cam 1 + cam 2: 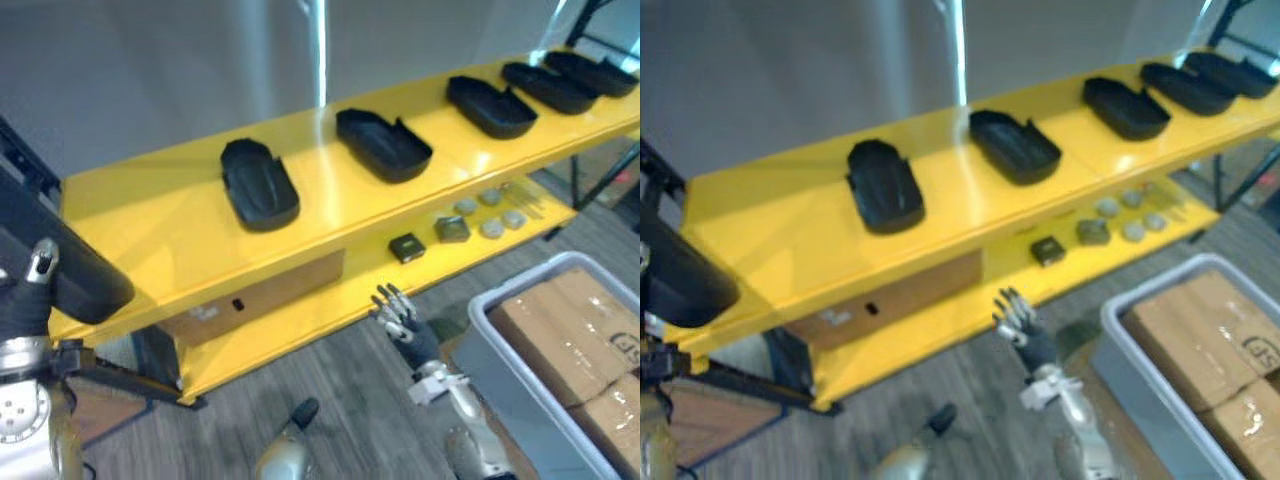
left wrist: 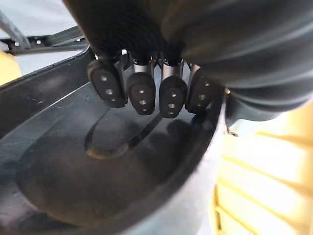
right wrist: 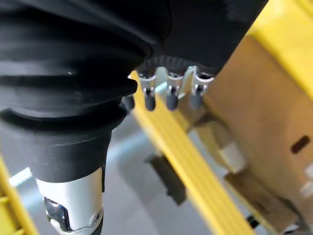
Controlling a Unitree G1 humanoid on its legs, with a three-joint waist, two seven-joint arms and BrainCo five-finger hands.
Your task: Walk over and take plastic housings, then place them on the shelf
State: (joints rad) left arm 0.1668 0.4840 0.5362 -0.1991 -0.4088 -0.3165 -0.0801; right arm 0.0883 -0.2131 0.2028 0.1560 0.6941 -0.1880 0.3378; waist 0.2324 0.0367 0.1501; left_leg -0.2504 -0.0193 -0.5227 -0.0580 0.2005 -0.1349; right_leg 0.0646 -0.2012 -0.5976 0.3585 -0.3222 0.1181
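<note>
From the left eye view I see a long yellow shelf [image 1: 150,240]. Five black plastic housings lie in a row on its top board, open side up, from the nearest one [image 1: 260,185] to the far end. At the near left end of the shelf is one more housing [image 1: 70,265], and that one is in the robot's left hand. The lower board has a brown cardboard box [image 1: 270,295], a small black box [image 1: 406,247] and some little grey parts [image 1: 490,215]. A grey bin [image 1: 480,330] with cardboard boxes in it stands on the floor to the right. The right hand [image 1: 398,312] hangs low in front of the lower board, fingers loose and pointing up - nothing is in it.

The right eye view shows the same things, with the held housing at the shelf's left end.

In the left wrist view, the left hand's dark fingertips [image 2: 142,93] curl over the rim and into the black hollow of the housing. It has a good hold. I cannot tell if the housing rests on the board yet.

In the right wrist view, the right hand's fingers [image 3: 168,95] are straight and bare, near the yellow edge of the lower board.

So five look done. I think the sixth only needs to be set down and let go - if more wait elsewhere, I cannot say.
</note>
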